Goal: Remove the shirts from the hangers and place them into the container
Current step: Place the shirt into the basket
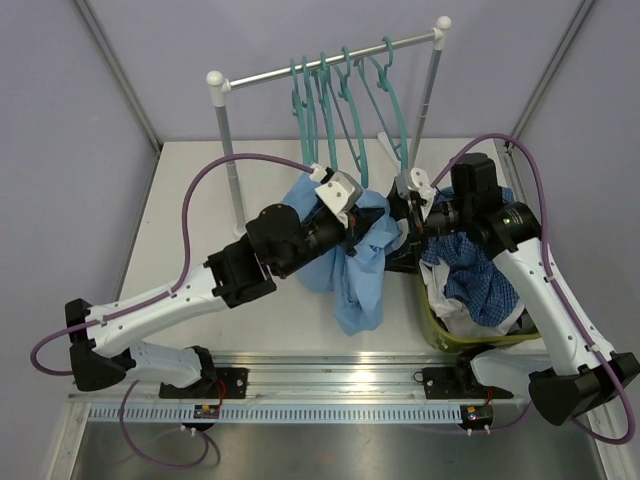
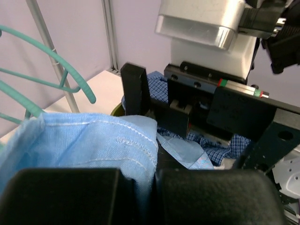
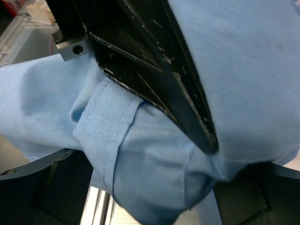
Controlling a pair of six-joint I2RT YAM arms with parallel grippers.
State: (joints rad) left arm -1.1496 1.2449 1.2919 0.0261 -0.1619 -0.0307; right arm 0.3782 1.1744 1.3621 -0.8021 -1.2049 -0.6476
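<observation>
The left tool [image 1: 352,215] is pressed together on an edge of the light blue shirt [image 1: 365,270], and the cloth bunches right at its fingertips in the left wrist view. From that pinch the shirt trails down toward 6 o'clock, so its long axis runs 12 to 6, with the lower end slumped on the surface [image 1: 200,200]. The right tool [image 1: 405,205] sits just beside it at 3 o'clock, spread wide. Blue cloth fills its own camera's view, but the fingers are not closed on it.

The container [image 1: 432,318] lies at roughly 4 o'clock from the pinch, directly under the right arm, which is plainly the nearer one. It already holds the dark blue check shirt [image 1: 480,280] among others. The hangers [image 1: 340,95] hang bare on the rail [image 1: 330,60] at 12 o'clock. I judge the coming move must close the right tool on the shirt.

I can read no brand, label or writing anywhere.
</observation>
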